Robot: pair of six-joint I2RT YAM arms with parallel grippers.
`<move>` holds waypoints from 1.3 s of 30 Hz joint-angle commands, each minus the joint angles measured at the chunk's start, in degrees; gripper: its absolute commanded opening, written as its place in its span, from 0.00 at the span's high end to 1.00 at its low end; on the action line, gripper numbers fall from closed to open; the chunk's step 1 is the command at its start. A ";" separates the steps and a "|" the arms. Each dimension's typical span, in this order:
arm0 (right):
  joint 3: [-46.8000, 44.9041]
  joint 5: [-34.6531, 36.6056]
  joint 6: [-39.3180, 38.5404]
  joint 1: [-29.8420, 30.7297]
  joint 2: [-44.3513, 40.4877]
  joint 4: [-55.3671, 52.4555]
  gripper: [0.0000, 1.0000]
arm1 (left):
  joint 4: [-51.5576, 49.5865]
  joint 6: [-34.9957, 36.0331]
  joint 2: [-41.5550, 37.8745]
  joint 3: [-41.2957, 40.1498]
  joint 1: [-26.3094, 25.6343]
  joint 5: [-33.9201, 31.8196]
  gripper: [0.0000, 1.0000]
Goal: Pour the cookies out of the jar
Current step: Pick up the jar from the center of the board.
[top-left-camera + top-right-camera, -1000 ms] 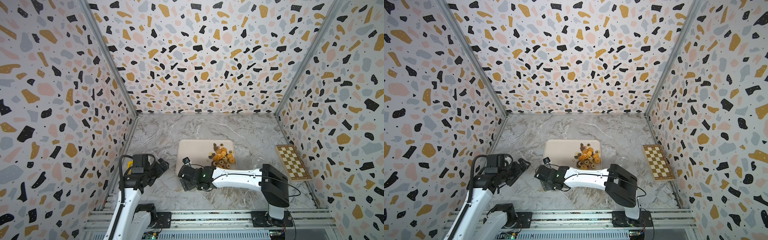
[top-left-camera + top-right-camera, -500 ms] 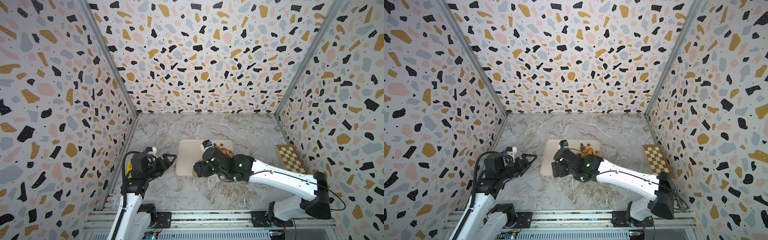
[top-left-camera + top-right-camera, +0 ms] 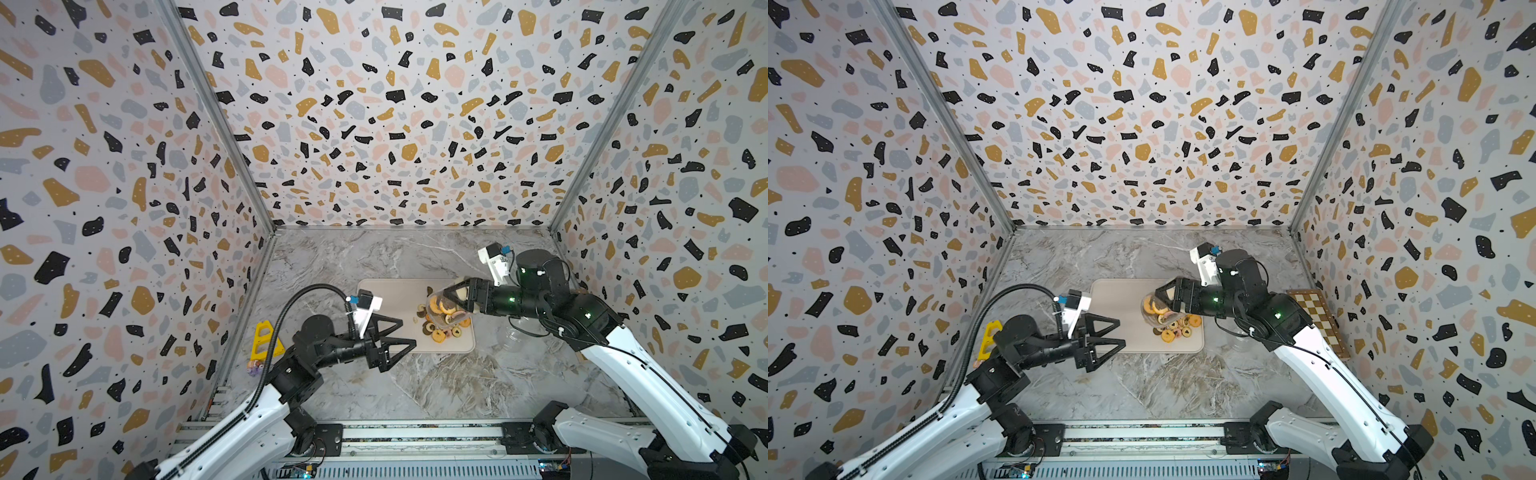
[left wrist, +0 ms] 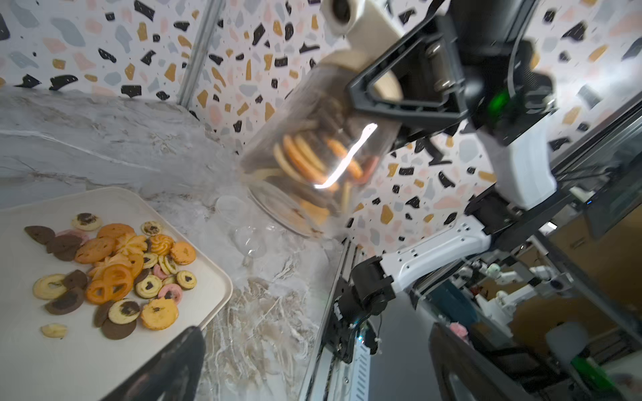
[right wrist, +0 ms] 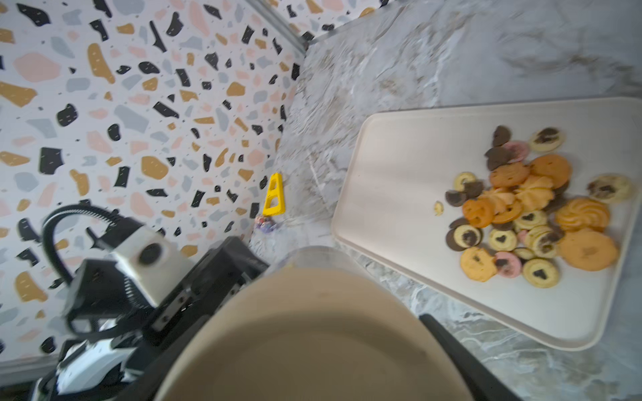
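OK, right gripper point(image 3: 452, 297) is clamped on the jar point(image 3: 437, 306), gripping its beige end, clear body tipped down over the tray point(image 3: 386, 299), which sits approx mid-tabletop point(image 3: 436, 386). The cookies point(image 3: 441, 328) lie heaped at the tray's near right corner, orange, brown, cream, pink, w/ more showing thru the jar's wall in the left wrist view. By the tray's near left corner hangs the left gripper point(image 3: 408, 331), jaws spread wide, nothing btw them. A clear thing point(image 3: 514, 337) lies on the tabletop just right of the tray, maybe a lid, too glassy to tell. A yellow piece point(image 3: 264, 338) sits by the left edge, a chessboard point(image 3: 1315, 316) at the right edge.
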 commanded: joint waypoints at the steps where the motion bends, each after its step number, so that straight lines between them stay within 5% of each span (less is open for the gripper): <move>1: 0.45 -9.08 3.06 -0.01 -3.47 7.45 1.00 | 4.36 12.77 3.36 2.89 -3.32 -5.00 0.01; 6: -0.99 -11.07 3.98 0.12 -4.39 6.92 1.00 | 18.42 24.01 4.25 -1.64 -7.31 -14.71 0.01; 10: -2.43 -11.25 4.44 0.65 -4.68 7.69 1.00 | 20.23 27.21 6.71 -0.42 -8.40 -13.62 0.01; 21: -5.30 -9.83 7.96 9.48 -1.59 16.01 1.00 | 31.28 23.18 9.93 -2.38 -10.54 -9.93 0.01; 39: -7.79 -12.33 13.97 9.52 -2.21 27.00 1.00 | 42.10 19.09 5.99 -10.22 -11.30 -15.95 0.01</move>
